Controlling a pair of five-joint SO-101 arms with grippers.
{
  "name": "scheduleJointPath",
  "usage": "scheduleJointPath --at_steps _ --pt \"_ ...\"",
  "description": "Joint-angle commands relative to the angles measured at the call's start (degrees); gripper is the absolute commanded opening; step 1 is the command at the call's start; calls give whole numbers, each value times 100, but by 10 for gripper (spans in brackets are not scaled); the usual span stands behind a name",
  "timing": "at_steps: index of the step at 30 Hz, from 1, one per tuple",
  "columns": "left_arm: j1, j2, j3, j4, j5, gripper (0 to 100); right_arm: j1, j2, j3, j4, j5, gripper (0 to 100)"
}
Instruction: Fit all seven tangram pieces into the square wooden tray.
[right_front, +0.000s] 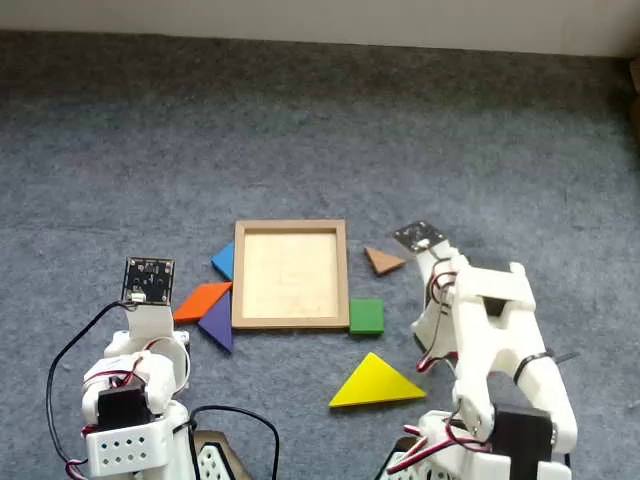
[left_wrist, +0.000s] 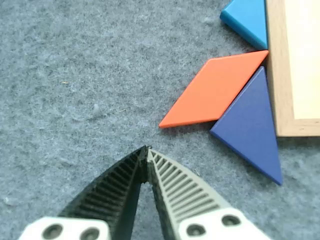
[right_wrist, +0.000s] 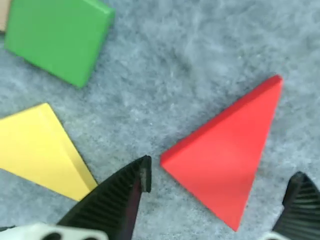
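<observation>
White left arm (right_front: 150, 330) and right arm (right_front: 495, 320), black servo blocks (right_front: 122, 408), looping black cables (right_front: 60, 370), red wires (right_front: 437, 290), left hand (left_wrist: 146, 151) with ribbed black and grey fingers (left_wrist: 115, 185), screw holes (left_wrist: 196, 229) behind.

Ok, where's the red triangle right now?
In the right wrist view the red triangle lies on the carpet under the open right end effector, near the yellow triangle and green square.

A grey-blue carpet (right_front: 320, 130) covers the work surface from edge to edge, its short pile flecked and faintly mottled in the close wrist views. Along the far side a pale strip (right_front: 320, 18) runs the full width where the carpet ends. At the near edge a small brown patch (right_front: 222, 452), possibly a board, lies on the carpet.
</observation>
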Motion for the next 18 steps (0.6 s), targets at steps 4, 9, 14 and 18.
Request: scheduleJointPath --at_steps 4,9,14,18 --pt "-48 -268 119 26 -53 8 119 505 -532 -75 -70 404" --pt "-48 -268 119 26 -53 8 330 752 -488 -664 -70 403" --pt "-48 -268 119 26 -53 8 356 998 -505 -831 -62 307" --pt "-48 -268 119 26 -53 8 365 1130 -523 -831 -62 199"
